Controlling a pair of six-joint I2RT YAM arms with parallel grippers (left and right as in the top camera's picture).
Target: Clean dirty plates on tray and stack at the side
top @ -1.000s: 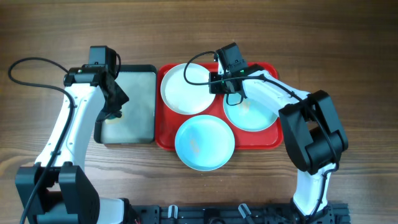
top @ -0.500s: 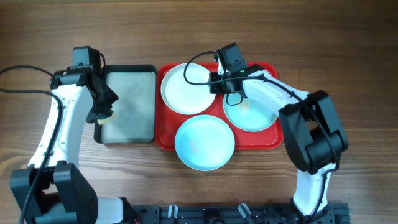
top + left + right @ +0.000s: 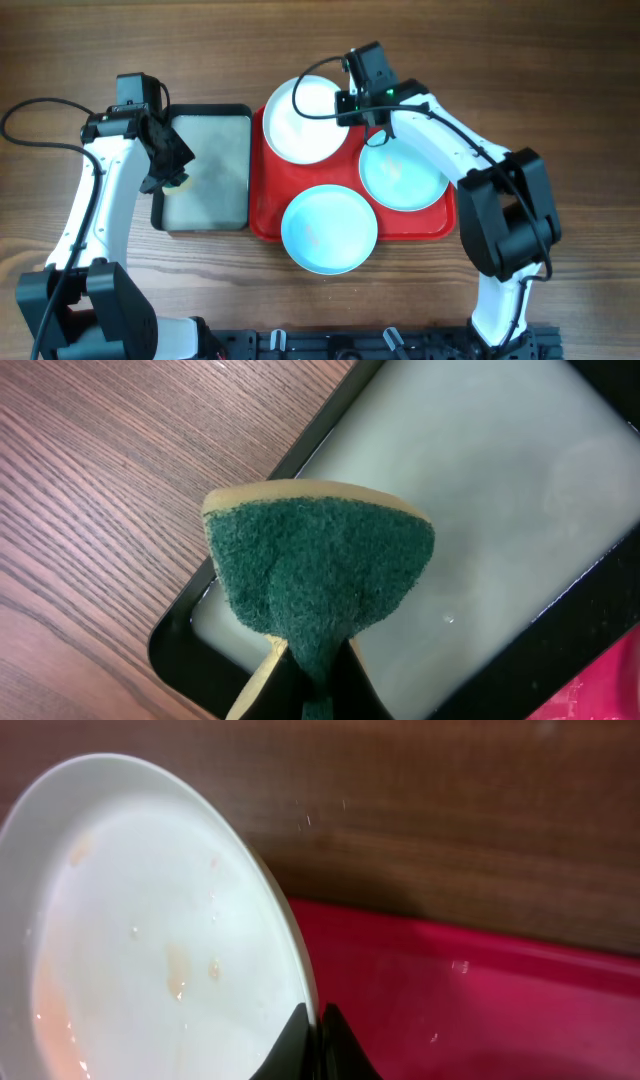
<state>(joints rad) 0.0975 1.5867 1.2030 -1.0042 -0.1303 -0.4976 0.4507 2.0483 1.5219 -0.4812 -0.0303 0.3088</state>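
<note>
While no plate is yet stacked at the side, the job looks to be at its very start. The right claw point(image 3: 352, 110) is pinched shut on the rim of the white plate point(image 3: 300, 120), which spreads out to that claw's left and is held nearly level, its far side reaching past the back rim of the tray point(image 3: 265, 215). In the right wrist view, faint orange smears show on the plate's face just left of the fingertips point(image 3: 300, 1032), so it is not clean.

Behind that claw, toward the robot, lie the two blue plates: one point(image 3: 405, 175) flat on the tray close by, the other point(image 3: 330, 230) further back and overhanging the tray's near rim. Whether they are dirty is hard to tell from above.

The left claw point(image 3: 165, 180) is clamped on a sponge point(image 3: 320, 570), green scouring side outward, over the left rim of the black tray point(image 3: 210, 150). The white plate is well off to this claw's right, with the black tray between them, so I judge that no scrubbing is under way.

What is left, as I read it: wiping all three plates and stacking them on the worktop point(image 3: 500, 50).
</note>
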